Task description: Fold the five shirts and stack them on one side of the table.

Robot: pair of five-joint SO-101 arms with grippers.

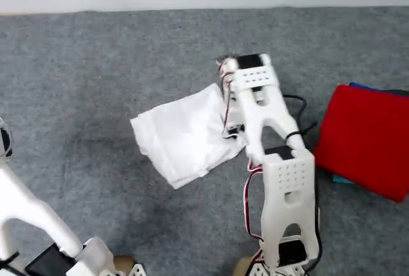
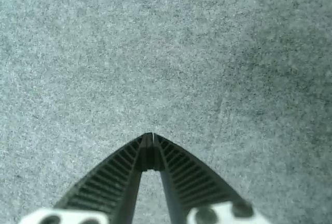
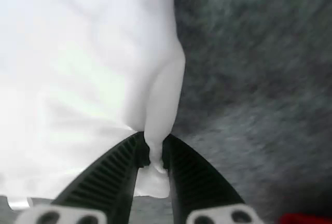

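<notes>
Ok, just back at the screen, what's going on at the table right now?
The right pincer is shut on one edge of the folded white shirt, near the middle of the grey table. The left pincer is shut on nothing, over bare table. At the right side of the high view, a folded red shirt lies on top of something blue, so that looks like the stack.

The white plastic right arm (image 1: 284, 167) stretches from lower centre-right up to mid-frame, its black ribbed right gripper (image 3: 153, 154) pinched on a white fabric shirt (image 3: 78, 79); the white plastic left arm (image 1: 32, 215) sits lower left, its black ribbed left gripper (image 2: 153, 140) closed tip to tip
</notes>
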